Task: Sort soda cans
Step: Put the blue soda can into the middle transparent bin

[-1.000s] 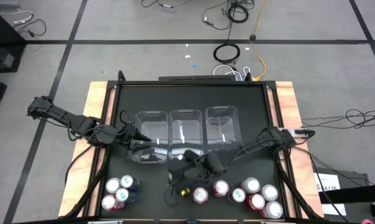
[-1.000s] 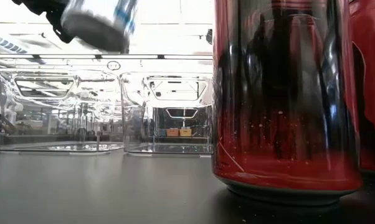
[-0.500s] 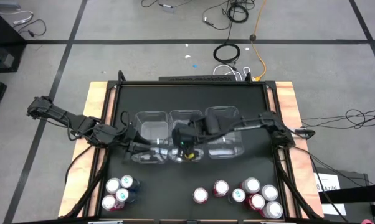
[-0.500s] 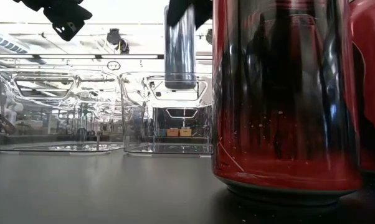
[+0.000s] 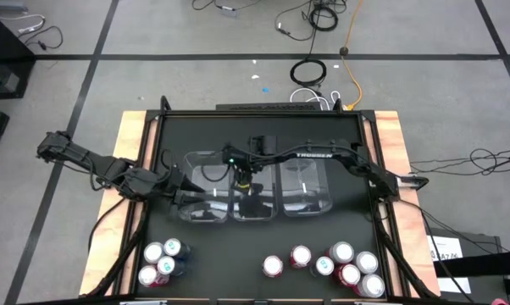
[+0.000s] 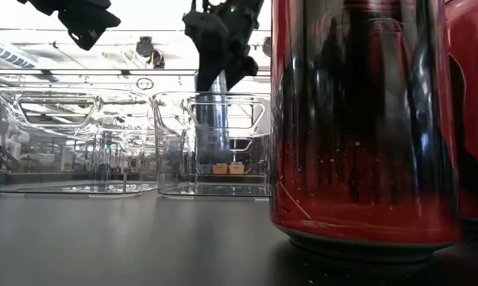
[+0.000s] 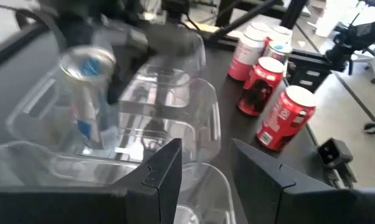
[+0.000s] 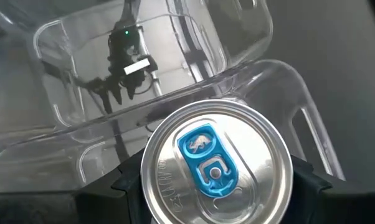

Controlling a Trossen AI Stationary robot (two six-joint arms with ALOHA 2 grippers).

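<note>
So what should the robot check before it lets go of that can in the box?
1. Right gripper holds the can by its sides: ok.
2. Can is inside the middle bin, not over a rim: ok.
3. Can stands upright: ok, its body looks vertical in the low view.
4. Can bottom rests on the bin floor: cannot tell; the clear walls blur it.
5. Left gripper is out of the way: ok, open and over the left bin, empty.
6. Other cans at the table's near edge are standing, ready to pick: ok.
</note>
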